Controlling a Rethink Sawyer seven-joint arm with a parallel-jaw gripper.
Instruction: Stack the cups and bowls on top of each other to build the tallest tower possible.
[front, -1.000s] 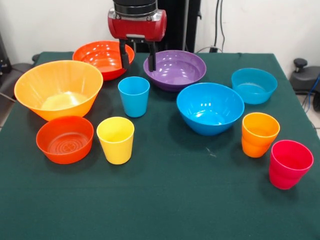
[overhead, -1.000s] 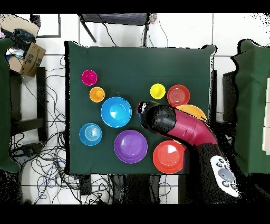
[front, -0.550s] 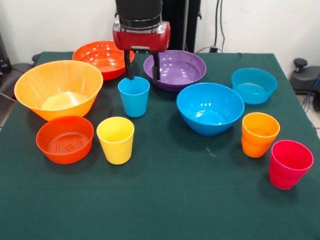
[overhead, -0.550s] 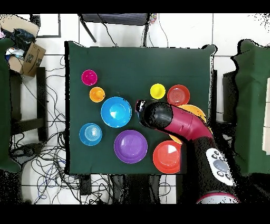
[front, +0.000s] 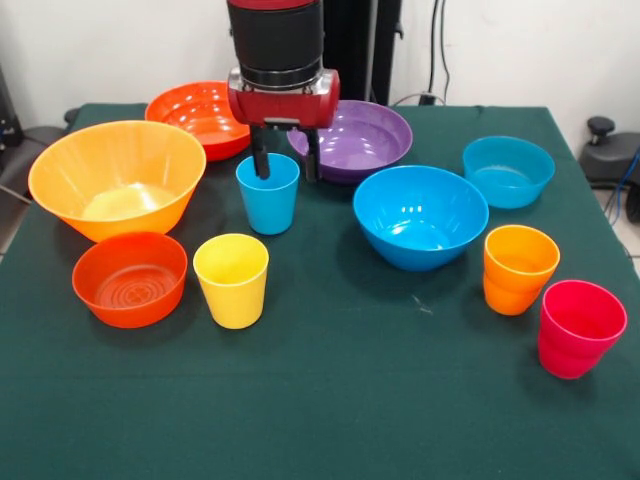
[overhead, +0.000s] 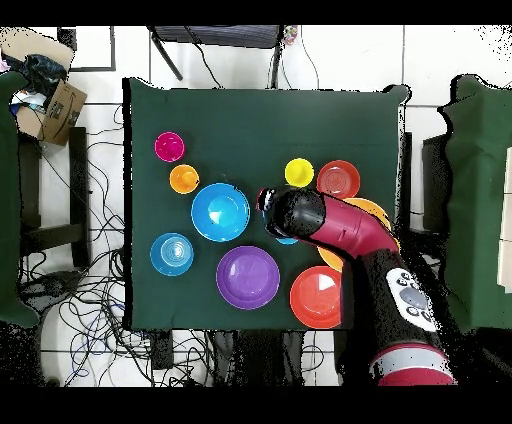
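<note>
The blue cup (front: 268, 197) stands upright between the purple bowl (front: 352, 138) and the large light orange bowl (front: 116, 178). My gripper (front: 286, 166) is open right over the cup's far rim. One finger (front: 262, 162) is above the cup's opening and the other hangs outside it on the purple bowl's side. All the cups and bowls stand separately on the table. In the overhead view my arm (overhead: 330, 228) covers the blue cup and part of the light orange bowl (overhead: 372, 209).
On the green cloth (front: 340, 400) also stand the yellow cup (front: 231, 280), the small red-orange bowl (front: 130, 279), the medium red-orange bowl (front: 198, 115), the large blue bowl (front: 420, 216), the teal bowl (front: 508, 171), the orange cup (front: 518, 269) and the pinkish red cup (front: 579, 328).
My gripper has come almost straight down towards the blue cup's rim. The cups and bowls have not moved.
</note>
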